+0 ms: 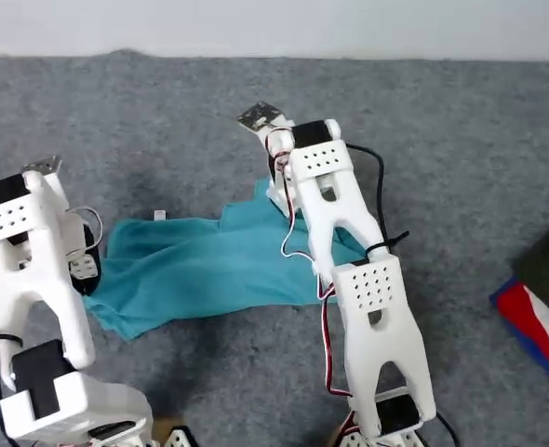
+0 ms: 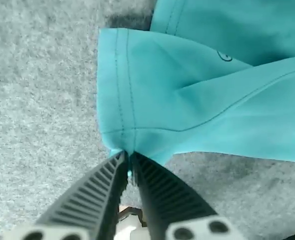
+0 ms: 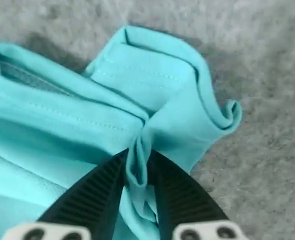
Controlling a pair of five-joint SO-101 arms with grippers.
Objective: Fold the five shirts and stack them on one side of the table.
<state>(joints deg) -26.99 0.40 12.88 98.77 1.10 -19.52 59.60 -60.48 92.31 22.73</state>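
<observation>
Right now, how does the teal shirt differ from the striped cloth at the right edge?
The teal shirt is one plain colour; the striped cloth is dark with red, white and blue bands. The teal shirt lies spread mid-table, pinched in two places by the arms' jaws; the striped cloth sits apart, untouched. Both rest on the grey table.

- Overhead, the right arm [image 1: 335, 209] lies across the teal shirt [image 1: 200, 265] and covers its right end.
- The left arm [image 1: 33, 270] blocks the shirt's left edge.
- At the right, a dark and striped cloth [image 1: 544, 312] is cut by the frame, so what it is cannot be told.
- A white speck [image 1: 159, 215] on the shirt's far edge is too small to identify.
- In both wrist views, the shirt runs off the picture.
</observation>
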